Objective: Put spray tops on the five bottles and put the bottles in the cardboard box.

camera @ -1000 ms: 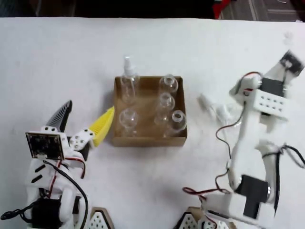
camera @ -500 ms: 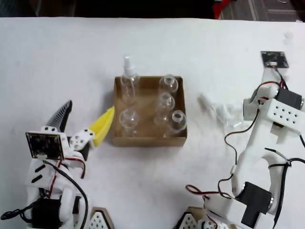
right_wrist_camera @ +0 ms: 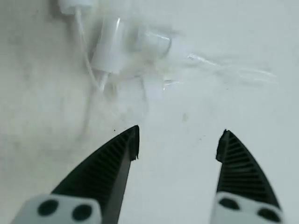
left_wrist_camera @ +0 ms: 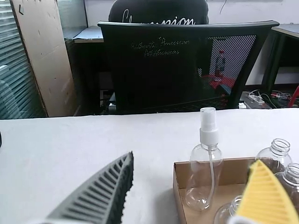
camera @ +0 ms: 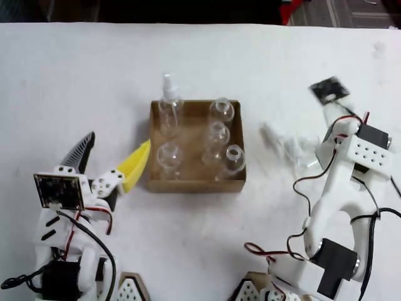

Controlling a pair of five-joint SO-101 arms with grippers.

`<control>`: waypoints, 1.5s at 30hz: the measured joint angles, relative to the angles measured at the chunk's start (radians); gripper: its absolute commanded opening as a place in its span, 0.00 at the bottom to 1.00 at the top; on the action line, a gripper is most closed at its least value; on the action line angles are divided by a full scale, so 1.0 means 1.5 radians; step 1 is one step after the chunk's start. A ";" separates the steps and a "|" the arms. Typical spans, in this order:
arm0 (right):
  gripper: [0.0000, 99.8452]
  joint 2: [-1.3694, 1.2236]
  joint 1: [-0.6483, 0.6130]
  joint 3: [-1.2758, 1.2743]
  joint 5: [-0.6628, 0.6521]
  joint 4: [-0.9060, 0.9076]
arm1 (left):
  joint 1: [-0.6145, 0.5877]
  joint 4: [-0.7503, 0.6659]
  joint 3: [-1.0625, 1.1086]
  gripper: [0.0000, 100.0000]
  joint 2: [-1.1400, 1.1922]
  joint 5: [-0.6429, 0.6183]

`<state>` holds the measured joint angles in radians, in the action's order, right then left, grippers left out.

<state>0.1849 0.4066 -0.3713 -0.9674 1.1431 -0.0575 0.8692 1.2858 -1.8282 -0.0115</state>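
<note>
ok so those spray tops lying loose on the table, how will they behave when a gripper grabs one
Probably light: the spray tops are small white plastic heads. Their thin dip tubes look bendy, so gripping the head seems safer. They lie heaped together, so lifting one may drag a neighbour.

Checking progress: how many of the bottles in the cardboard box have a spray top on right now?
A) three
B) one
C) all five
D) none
B: only the bottle in the cardboard box's far left corner carries a white spray top; the other four bottles stand with open necks.
</note>
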 measured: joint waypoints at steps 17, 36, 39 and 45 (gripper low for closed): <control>0.24 -0.152 -0.062 0.094 -0.360 0.013 | 0.000 -0.001 0.000 0.37 0.000 0.000; 0.24 -0.273 -0.068 0.348 -0.404 0.158 | 0.000 -0.001 0.000 0.37 0.000 0.000; 0.24 -0.291 -0.100 0.351 -0.404 0.133 | 0.000 -0.001 0.000 0.37 0.000 0.000; 0.28 -0.379 -0.118 0.413 -0.405 0.126 | 0.000 -0.001 0.000 0.37 0.000 0.000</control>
<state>-0.3844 0.2302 0.2486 -1.5750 1.3318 -0.0575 0.8677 1.2858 -1.8282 -0.0115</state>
